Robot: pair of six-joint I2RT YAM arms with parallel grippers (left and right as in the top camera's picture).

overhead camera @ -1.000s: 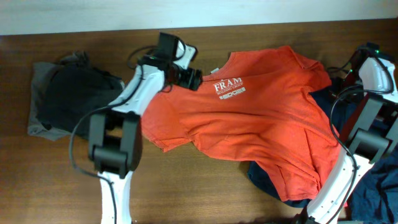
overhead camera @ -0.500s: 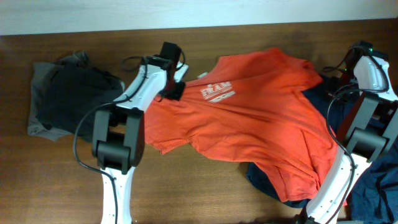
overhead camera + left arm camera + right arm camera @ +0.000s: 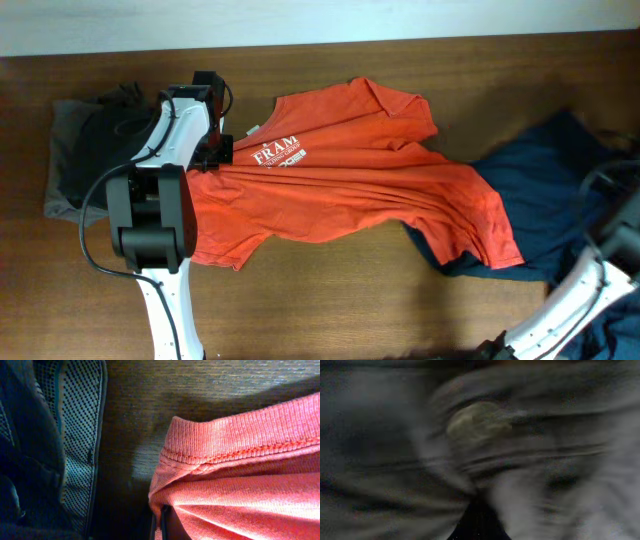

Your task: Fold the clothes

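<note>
Left fingers (image 3: 218, 150) pinch orange T-shirt (image 3: 340, 190), hem clear only at wrist; right fingers closed.

Lab-like bench (room unseen), wooden table (image 3: 330, 300), robot arm (image 3: 172, 140)

Left gripper (image 3: 216, 152) — clamped shut.

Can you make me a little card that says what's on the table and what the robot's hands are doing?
table: brown wood
big shirt: orange T-shirt, crumpled, white lettering facing up
left gripper: shut on the orange T-shirt's edge near the lettering
right gripper: shut; its view is too blurred to show any hold
right side: navy garment, partly under the orange T-shirt
left side: black and grey clothes, piled
</note>
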